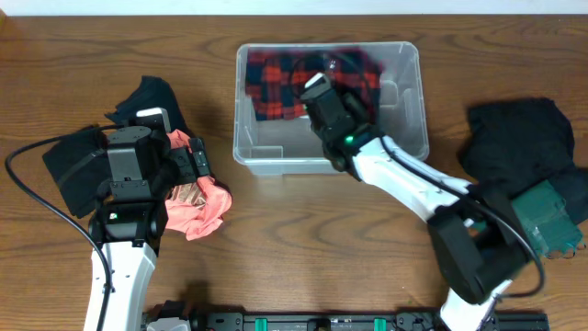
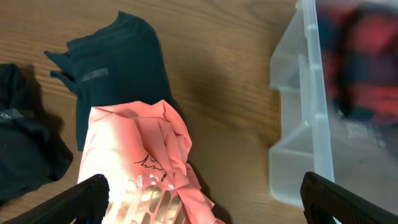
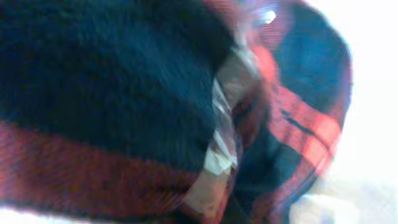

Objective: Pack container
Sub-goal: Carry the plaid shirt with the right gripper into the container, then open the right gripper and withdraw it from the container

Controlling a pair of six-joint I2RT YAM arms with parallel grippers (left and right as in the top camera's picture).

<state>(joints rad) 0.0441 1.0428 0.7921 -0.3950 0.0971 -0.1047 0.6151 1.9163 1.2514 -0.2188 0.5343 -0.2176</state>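
- Two arms work at the wooden worktop (image 1: 303, 239), with one clear container (image 1: 266, 149) sitting between them towards the back edge.
- One red-and-black plaid garment (image 1: 276, 78) lies inside the container, bunched against its back wall. The front strip of the tub's floor is bare.
- The right end effector (image 1: 320, 92) reaches in over the container's front rim and sits right on the plaid cloth. Its own camera gives only a blur of plaid with no fingers showing, but it is closed on the cloth.
- The left end effector (image 2: 205, 186) is outside the container, just to the left of its left wall. Its fingers (image 2: 87, 196) are spread wide and pinch nothing.
- One pink garment (image 2: 143, 155) lies crumpled on the worktop left of the container, between and beneath those spread fingers.
- One dark green garment (image 2: 118, 68) lies flat left of the container, with the pink one overlapping its near edge.
- One black garment (image 2: 25, 143) lies further left of the container than the green one, touching it.
- Right of the container, well apart from it, lies one black heap of cloth (image 1: 519, 138), with one green piece (image 1: 551, 216) against its front edge.
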